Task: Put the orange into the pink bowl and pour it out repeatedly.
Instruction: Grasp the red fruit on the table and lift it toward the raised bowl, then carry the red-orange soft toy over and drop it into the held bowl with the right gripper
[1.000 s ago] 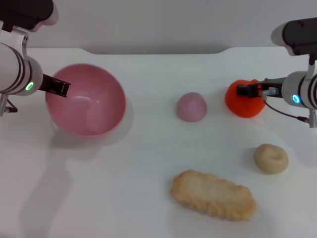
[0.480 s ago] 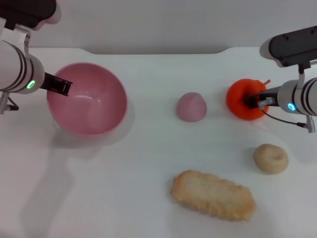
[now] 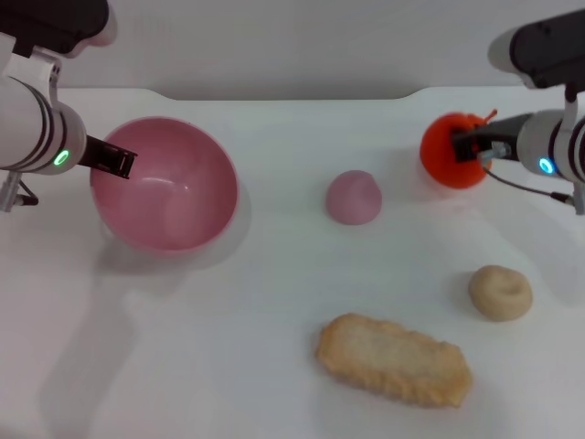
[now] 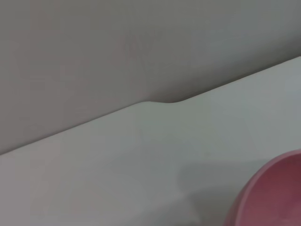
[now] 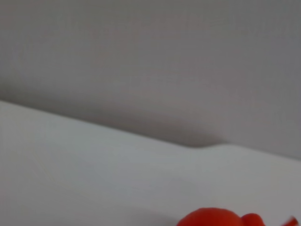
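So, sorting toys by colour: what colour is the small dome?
Pale pink dome, clearest in the head view.

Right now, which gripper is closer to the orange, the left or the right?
The right. The right gripper is on the orange, gripping it at the table's right side. The left gripper is far across the table, at the rim of the pink bowl.

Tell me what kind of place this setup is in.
Probably a lab or test bench, not a kitchen: a bare white table against a plain grey wall, with toy food laid out, an orange, a pink bowl, a bun.
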